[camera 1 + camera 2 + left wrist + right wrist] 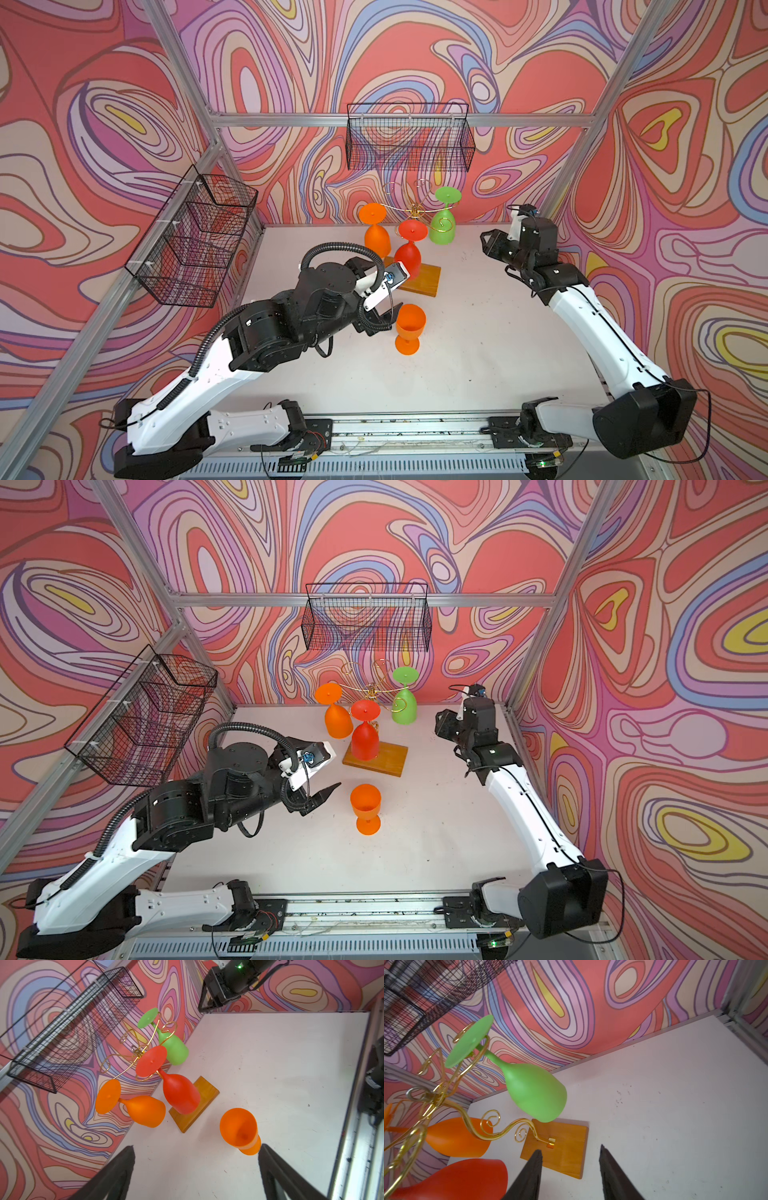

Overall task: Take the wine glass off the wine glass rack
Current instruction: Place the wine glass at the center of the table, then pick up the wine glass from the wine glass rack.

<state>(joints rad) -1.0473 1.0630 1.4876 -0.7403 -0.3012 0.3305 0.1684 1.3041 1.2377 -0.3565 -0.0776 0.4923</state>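
Far centre on the tabletop [478, 340], the wine glass rack [428, 279] holds an inverted orange glass [376, 241], red glass [409, 259] and green glass [442, 230]. Just nearer, an orange wine glass [409, 326] stands upright beside the released left end effector [196, 1147]. Right of the rack, the right end effector [570, 1148] gapes empty. Black wire baskets [409, 141] hang on swirled walls [665, 166].

Wine glass rack [205, 1093]: shiny gold metal wire, smooth wood base; upright orange wine glass [239, 1128]: matt plastic.
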